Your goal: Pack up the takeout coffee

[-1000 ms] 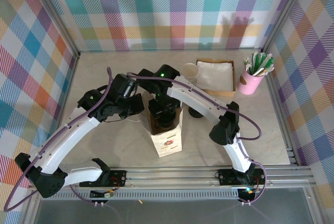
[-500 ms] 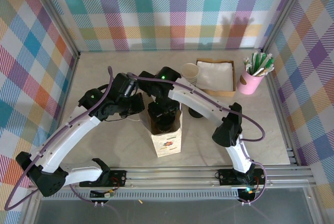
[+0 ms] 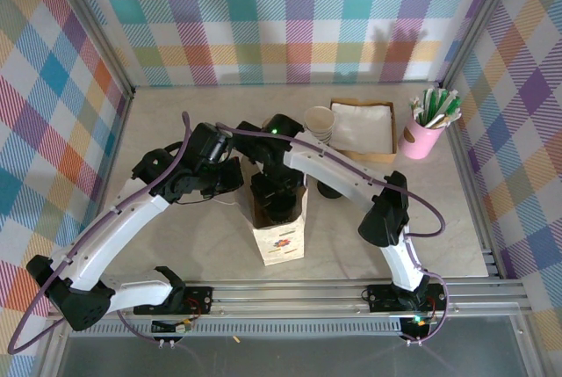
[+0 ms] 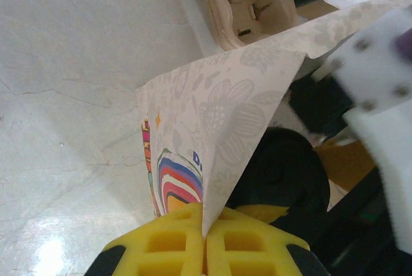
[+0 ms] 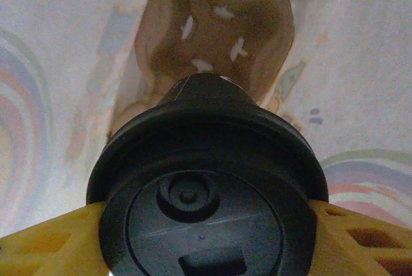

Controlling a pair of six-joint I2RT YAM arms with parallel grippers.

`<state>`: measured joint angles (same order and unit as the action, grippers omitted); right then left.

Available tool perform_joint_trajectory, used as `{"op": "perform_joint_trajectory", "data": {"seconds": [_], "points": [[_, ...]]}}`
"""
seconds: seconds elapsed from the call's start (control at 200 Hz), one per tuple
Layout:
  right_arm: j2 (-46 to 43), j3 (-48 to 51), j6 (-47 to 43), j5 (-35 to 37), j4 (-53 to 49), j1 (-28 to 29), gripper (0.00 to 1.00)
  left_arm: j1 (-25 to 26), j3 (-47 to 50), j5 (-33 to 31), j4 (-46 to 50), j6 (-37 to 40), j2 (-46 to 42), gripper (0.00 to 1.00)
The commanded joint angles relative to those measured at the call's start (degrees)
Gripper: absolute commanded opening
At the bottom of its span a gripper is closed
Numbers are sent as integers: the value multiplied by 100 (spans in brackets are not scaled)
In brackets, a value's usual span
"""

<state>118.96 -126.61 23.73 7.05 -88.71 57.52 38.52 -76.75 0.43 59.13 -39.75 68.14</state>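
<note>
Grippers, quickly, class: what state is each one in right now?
Left gripper: shut, pinching the paper bag at its edge.
Right gripper: closed on the takeout coffee, inside the paper bag.

Lab cell w/ plaid walls (image 3: 263, 17)

Takeout coffee (image 5: 205, 183) lid cropped by the bottom edge, cup sides mostly behind it.

The white left arm (image 3: 123, 219) with black joints bends up from its base and reaches to the middle. The left gripper (image 4: 205, 237) has yellow fingers pressed tight together, pinching the edge of a white paper bag with a rainbow print (image 4: 219, 115). The white right arm (image 3: 338, 170) folds at its elbow and reaches left, with its wrist pointing down. The right gripper (image 5: 203, 237) has yellow fingers (image 5: 45, 237) spread wide, hugging a small dark grey takeout coffee cup with a round black plastic lid (image 5: 206, 160).
</note>
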Motion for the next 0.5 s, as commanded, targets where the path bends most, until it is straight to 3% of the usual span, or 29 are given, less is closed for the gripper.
{"op": "perform_joint_trajectory", "data": {"seconds": [0.0, 0.5], "points": [[152, -292, 219, 138, -112, -45, 33, 82, -64, 95, 132, 156, -21, 0], [421, -546, -6, 521, 42, -131, 33, 467, -200, -300, 2, 182, 259, 0]]}}
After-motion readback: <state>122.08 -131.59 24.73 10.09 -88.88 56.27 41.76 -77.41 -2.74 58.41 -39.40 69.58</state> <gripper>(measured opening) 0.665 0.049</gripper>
